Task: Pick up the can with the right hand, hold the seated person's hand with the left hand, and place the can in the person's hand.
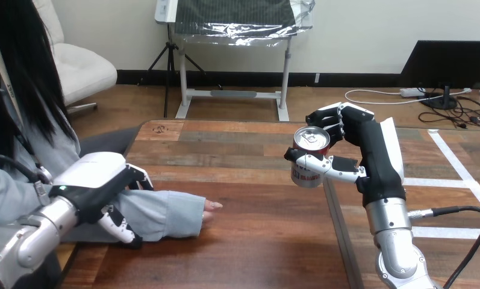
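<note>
A red and silver can (309,161) is held upright above the table's right half. My right hand (373,158) is shut on it, with the fingers over its far rim and the thumb across its near side. At the left the person's forearm lies on the table in a pale blue sleeve (168,212). The person's hand (212,206) shows just its fingertips past the cuff, resting on the wood. My left hand (97,178) sits over that forearm, fingers curled over the far side and thumb on the near side of the sleeve.
The wooden table (255,229) has a seam with a metal strip (336,223) below the can. Right of it the surface carries white tape lines (454,180). Bare wood lies between the person's fingertips and the can.
</note>
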Available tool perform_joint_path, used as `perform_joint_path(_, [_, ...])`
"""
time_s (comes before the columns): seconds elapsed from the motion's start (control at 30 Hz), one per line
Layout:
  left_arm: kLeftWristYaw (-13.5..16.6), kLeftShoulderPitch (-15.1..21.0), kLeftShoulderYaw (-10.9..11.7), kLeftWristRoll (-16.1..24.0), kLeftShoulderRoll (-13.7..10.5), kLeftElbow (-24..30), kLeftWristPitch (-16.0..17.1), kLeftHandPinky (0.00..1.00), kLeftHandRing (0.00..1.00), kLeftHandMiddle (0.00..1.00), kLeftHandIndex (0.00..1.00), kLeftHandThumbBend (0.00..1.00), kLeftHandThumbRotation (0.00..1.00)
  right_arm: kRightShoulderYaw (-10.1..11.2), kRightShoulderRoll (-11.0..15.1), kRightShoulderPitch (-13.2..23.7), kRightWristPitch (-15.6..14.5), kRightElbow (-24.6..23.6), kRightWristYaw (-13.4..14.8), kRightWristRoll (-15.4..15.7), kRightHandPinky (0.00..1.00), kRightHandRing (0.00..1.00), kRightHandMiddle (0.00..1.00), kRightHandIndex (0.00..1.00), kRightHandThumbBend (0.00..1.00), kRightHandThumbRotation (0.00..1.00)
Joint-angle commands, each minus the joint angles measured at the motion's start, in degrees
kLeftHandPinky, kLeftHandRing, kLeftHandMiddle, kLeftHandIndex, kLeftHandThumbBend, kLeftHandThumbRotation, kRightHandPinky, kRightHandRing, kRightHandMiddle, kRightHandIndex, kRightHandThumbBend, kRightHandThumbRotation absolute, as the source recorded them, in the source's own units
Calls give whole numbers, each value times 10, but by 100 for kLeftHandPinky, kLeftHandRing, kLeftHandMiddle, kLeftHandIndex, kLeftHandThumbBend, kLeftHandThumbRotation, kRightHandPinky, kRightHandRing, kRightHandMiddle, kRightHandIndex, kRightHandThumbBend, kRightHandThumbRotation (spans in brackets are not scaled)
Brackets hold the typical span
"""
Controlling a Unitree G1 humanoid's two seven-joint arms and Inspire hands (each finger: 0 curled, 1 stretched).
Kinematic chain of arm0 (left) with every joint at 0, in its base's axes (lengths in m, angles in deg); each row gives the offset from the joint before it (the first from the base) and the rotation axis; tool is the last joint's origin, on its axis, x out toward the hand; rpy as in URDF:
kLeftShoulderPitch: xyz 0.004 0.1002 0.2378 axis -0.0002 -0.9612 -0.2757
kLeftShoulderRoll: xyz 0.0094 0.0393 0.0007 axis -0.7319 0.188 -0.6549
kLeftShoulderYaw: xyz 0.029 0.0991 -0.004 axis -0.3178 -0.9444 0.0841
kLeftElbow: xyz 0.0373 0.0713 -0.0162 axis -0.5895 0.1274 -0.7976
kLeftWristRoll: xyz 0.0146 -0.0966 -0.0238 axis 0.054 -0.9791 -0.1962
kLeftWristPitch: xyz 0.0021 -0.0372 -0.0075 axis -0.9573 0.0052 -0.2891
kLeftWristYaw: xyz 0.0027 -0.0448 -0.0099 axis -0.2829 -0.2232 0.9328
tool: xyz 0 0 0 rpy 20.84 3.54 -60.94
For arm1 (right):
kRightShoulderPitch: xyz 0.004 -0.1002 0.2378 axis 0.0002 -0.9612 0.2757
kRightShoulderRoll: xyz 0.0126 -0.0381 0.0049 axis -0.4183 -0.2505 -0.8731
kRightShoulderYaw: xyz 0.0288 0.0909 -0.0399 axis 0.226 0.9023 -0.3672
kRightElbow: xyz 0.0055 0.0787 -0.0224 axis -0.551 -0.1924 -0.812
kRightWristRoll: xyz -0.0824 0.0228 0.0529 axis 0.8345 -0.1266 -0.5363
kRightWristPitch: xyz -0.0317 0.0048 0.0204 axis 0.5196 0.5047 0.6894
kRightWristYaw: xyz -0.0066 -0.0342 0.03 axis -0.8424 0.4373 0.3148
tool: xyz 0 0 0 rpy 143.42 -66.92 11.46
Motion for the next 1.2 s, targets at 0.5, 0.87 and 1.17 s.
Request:
perform_joint_path(0.5, [18,22,-1,-18,29,1,22,37,41,47,48,98,0,16,3,22,26,-31,-25,-29,38,43,50,51,79,0])
perform_joint_path(0.87, [5,25,0,-25,36,2,21,30,35,42,43,94,0,18,0,21,21,-29,-33,-30,38,43,50,51,79,0])
perform_joint_path(1.17, [26,25,-5,-18,36,8,32,26,32,38,39,94,0,21,-4,22,14,-25,-49,-35,38,43,50,52,78,0])
